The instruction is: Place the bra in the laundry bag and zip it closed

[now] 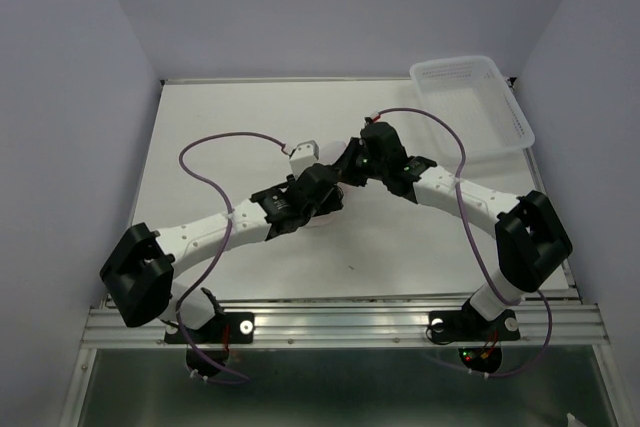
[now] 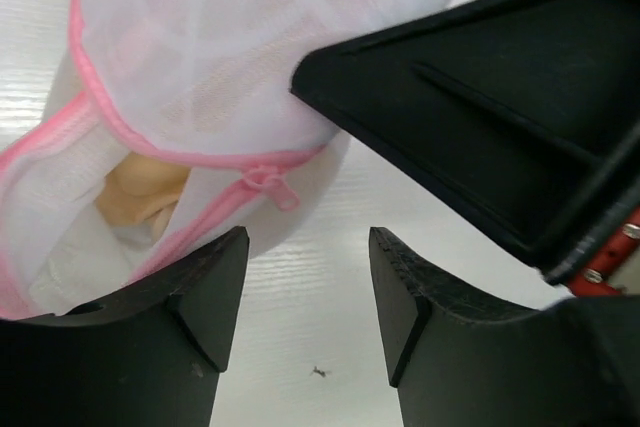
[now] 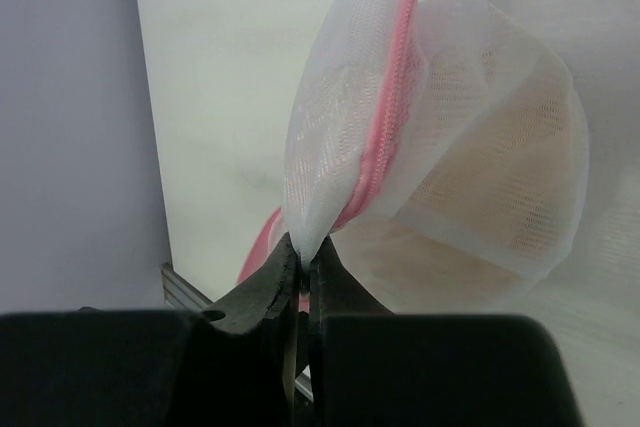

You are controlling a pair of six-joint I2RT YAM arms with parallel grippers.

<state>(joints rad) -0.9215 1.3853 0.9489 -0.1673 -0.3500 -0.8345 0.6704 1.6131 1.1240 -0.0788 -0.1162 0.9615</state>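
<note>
My left gripper (image 2: 308,247) hangs well over the table (image 1: 230,137) with its jaws spread and nothing between them. Just beyond its fingertips sits the pink zipper pull (image 2: 272,185) of the laundry bag (image 2: 230,37).

The zip looks only partly run. To one side of the pull the two pink tapes part, and the bra (image 2: 145,185) shows tan in that gap. It is inside the bag, close to the opening.

The right gripper (image 3: 303,257) is pressed together on a fold of mesh at the pink rim and holds that edge lifted.

My worries, as I judge them:
- The pull is small and lies flat against soft mesh, so closing on it could catch netting instead, or nothing.
- Dragging the slider with the bra this near the gap could bite the fabric and jam.
- The right pinch is thin. If the mesh slips out, the bag goes slack and the slider has nothing to pull against.

What crowds me is the right wrist body — it sits close above and beside my left fingers, so the two arms could knock together at the table's middle. In the top view the arms hide most of the bag.

Further out, a purple cable (image 1: 200,152) loops over the table, clear of the work. At the far right corner lies a clear plastic basket (image 1: 520,127) — well apart.
</note>
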